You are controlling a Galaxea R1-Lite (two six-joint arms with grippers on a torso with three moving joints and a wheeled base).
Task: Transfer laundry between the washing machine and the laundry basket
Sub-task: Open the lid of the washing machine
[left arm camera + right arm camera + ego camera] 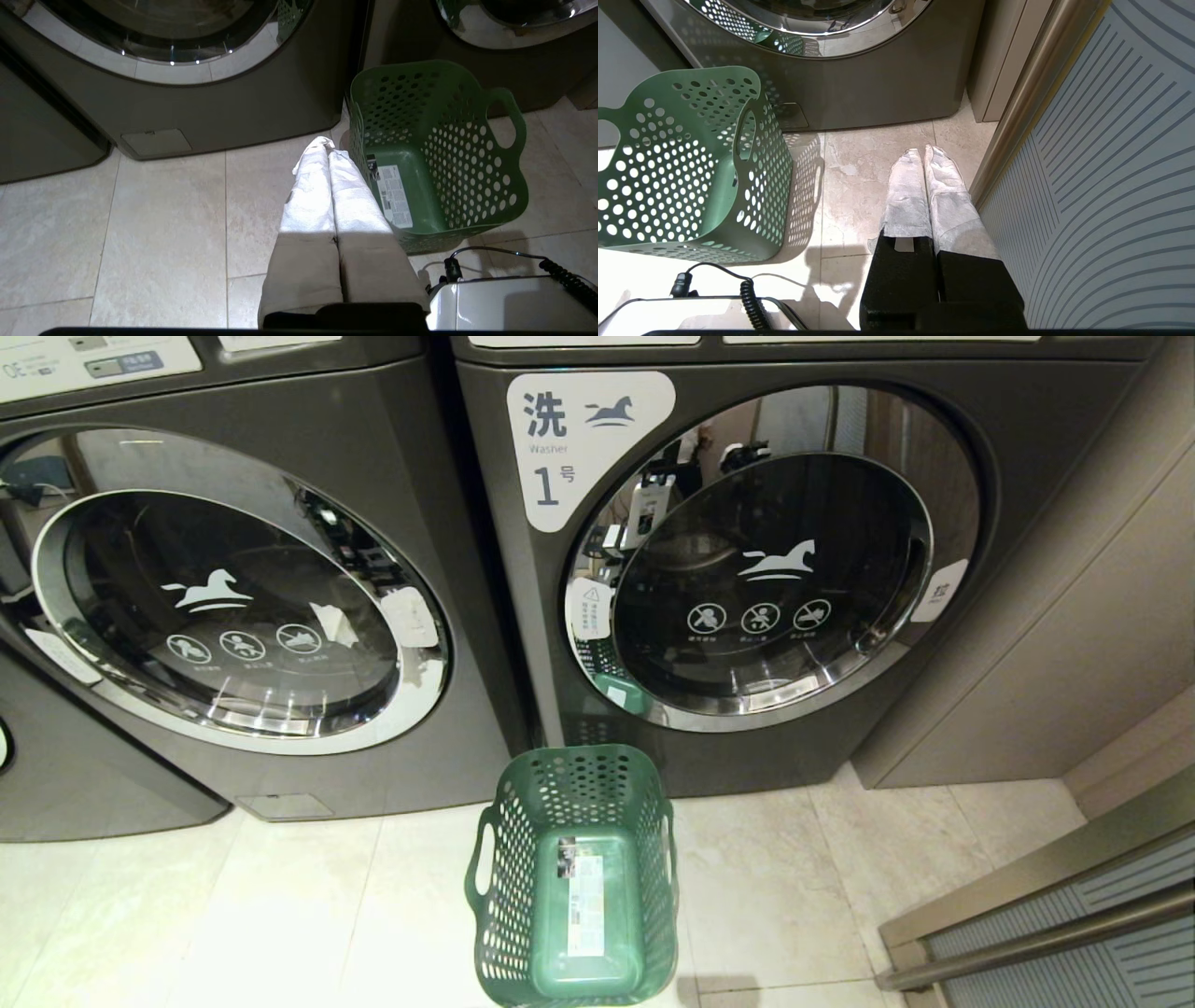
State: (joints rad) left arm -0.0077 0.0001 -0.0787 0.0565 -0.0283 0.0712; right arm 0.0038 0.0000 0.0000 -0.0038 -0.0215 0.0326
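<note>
From the head view, we face two dark grey front-loading washing machines with their round chrome-rimmed doors shut: the one on the right (747, 569) bears a white label reading 1, the one on the left (224, 607) shows no number here. The green perforated laundry basket (504, 896) stands on the tiled floor (280, 915) just before the gap between them, with only a white sticker (586, 905) on its bottom. We see no laundry anywhere, and the dark door glass hides whatever lies in the drums. Neither arm shows.

In the left wrist view, our left hand (327, 144) hangs low over the floor, its white-wrapped fingers pressed together on nothing, with the basket just beside it.

In the right wrist view, our right hand (922, 154) is likewise pressed together and empty, between the basket and a striped panel (1111, 163).

We judge the step to be opening a door. To do it well, we should first settle which machine holds the garments, then reach for the door's edge with one hand spread, minding the basket so the door swings clear of it.
</note>
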